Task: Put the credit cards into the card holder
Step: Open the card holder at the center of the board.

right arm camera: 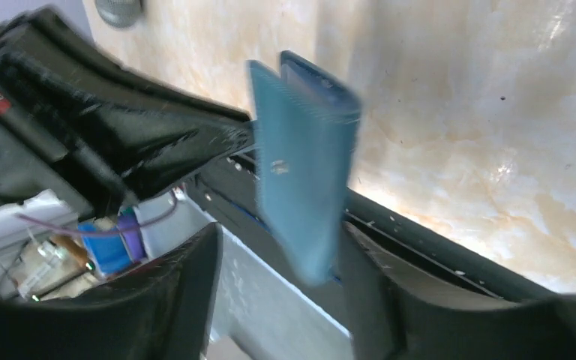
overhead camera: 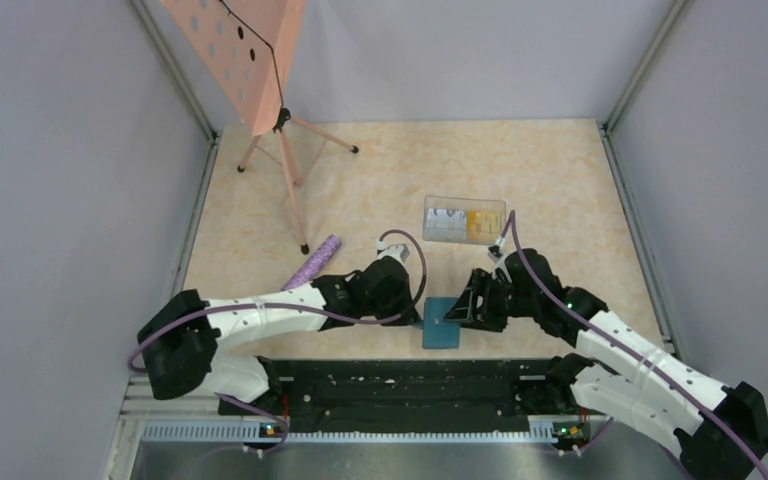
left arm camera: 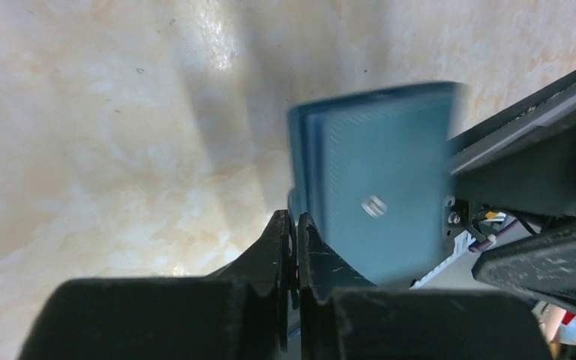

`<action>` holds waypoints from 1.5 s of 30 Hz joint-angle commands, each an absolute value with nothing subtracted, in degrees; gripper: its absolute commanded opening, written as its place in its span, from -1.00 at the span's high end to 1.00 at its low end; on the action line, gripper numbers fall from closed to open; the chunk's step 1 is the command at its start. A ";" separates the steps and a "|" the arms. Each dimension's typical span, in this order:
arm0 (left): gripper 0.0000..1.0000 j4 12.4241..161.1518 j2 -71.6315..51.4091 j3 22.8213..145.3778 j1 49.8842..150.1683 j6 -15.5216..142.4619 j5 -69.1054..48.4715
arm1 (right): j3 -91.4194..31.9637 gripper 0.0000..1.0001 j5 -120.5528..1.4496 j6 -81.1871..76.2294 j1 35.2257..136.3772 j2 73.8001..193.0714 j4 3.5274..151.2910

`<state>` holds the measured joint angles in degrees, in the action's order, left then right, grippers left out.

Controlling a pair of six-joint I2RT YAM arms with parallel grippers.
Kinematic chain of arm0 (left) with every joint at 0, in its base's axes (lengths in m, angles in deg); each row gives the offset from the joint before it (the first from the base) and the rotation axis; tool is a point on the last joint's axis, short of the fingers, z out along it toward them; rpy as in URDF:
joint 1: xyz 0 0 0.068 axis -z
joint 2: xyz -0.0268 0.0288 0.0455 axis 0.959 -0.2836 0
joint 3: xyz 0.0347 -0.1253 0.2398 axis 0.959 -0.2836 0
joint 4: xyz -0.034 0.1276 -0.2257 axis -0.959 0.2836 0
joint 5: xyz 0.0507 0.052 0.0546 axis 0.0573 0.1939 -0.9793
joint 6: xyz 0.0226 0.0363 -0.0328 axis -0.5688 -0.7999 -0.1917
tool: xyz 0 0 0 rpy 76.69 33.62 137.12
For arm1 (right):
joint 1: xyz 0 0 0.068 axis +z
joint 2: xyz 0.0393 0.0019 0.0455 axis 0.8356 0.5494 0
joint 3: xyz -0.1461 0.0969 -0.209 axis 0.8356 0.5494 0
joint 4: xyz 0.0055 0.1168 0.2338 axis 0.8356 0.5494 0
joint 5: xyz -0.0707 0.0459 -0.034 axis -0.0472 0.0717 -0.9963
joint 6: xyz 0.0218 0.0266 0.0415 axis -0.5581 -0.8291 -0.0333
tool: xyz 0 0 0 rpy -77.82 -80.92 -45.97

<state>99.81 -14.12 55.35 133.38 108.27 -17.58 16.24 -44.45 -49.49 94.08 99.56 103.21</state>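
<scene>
Firmly the left end effector point(left arm camera: 294, 225) pinches the closed teal card holder point(left arm camera: 379, 180) by its edge near the table's point(overhead camera: 560, 200) front; right end effector point(right arm camera: 279, 229) gapes around it; credit cards point(overhead camera: 480, 222) sit in a clear box point(overhead camera: 440, 205)

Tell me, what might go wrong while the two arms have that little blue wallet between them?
The small teal-blue folding card holder seems pinched only at one edge by the shut left jaws and looks blurred, so it could slip.
It is close to the front edge of the beige marbled table and the black rail, so a drop might land off the table.
</scene>
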 commanded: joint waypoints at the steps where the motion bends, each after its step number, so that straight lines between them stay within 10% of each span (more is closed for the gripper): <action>1: 1.00 110.58 -5.87 63.18 133.25 98.83 -23.30 | 12.62 -0.47 -48.52 -45.47 94.73 95.60 105.20; 6: 1.00 123.35 -0.61 74.27 133.24 84.70 -22.88 | 7.89 -0.97 -51.19 -39.98 94.74 92.15 108.36; 33: 1.00 138.28 4.63 89.53 133.29 55.90 7.49 | -3.52 -0.97 -22.30 -24.59 95.44 99.72 83.28; 45: 1.00 133.75 4.37 89.07 133.28 62.51 2.57 | -1.17 -0.91 -34.14 -23.86 112.89 103.37 84.76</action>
